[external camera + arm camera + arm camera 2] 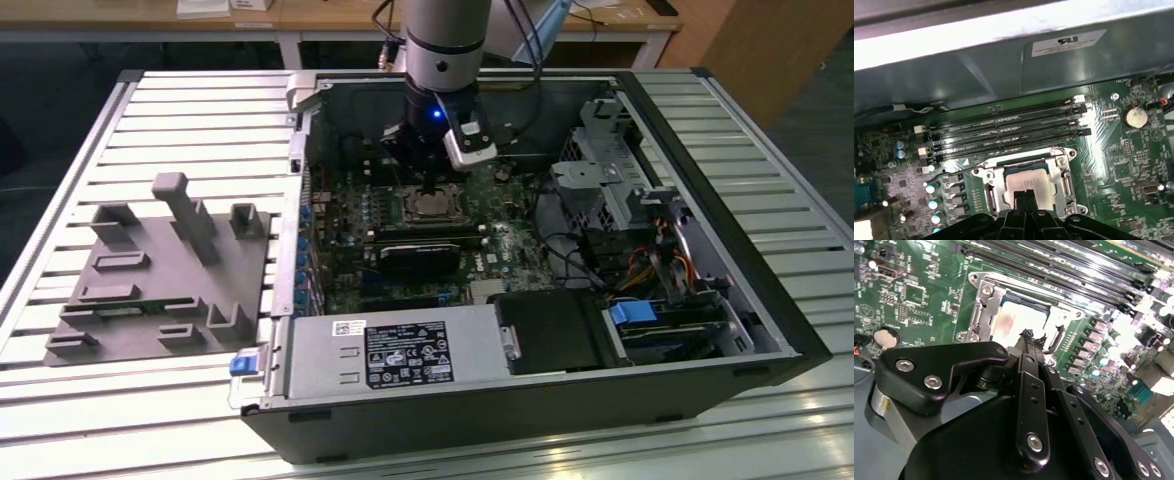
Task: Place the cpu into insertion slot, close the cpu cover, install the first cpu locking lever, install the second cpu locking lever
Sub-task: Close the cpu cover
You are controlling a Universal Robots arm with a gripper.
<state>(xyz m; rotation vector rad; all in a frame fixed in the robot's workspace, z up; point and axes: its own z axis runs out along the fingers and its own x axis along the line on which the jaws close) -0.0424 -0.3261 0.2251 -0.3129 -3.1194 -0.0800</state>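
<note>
The arm reached down into the open computer case (727,190), which lay on a slatted metal table (747,110), and its gripper (430,190) hung directly above the motherboard's socket. In both wrist views the fingers (1019,200) were pressed together with nothing between them (only a thin seam divided the two dark tips), and the tips sat just over the near edge of the cpu (1026,180). The cpu lay flat inside the insertion slot (1024,152), its dull silvery top showing through the window of the cpu cover (993,192), which lay down around the chip. The long black memory slots (1004,130) ran beside the socket on the side away from the gripper, and a round coin battery (1134,116) sat well apart on the green board. In the exterior view a grey moulded fixture (160,270) rested on the table at the exterior view's left of the case.
</note>
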